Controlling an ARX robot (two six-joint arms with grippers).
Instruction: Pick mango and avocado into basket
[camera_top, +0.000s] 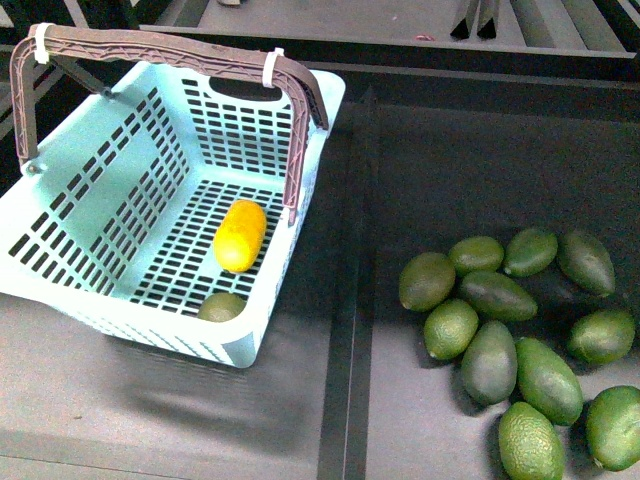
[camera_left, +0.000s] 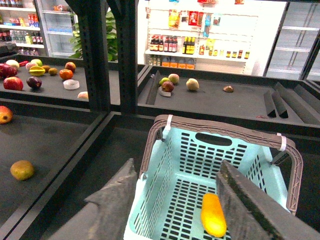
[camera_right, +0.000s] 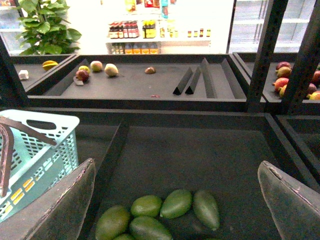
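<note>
The left hand (camera_left: 175, 210) hangs spread and empty above the basket (camera_left: 165, 200), with the mango (camera_left: 213, 215) below; the right hand (camera_right: 175, 210) hangs spread and empty above the avocados (camera_right: 160, 212).

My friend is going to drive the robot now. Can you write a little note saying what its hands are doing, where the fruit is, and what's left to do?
Left gripper: open, empty, above the basket.
Right gripper: open, empty, above the avocado pile in the right bin.
Mango: lying on the basket floor.
Avocado: also in the basket, at its near wall, just in front of the mango.
Done: both fruits appear to be in the basket.
Left: probably nothing to pick; just check that both lie settled and move the arms clear.
</note>
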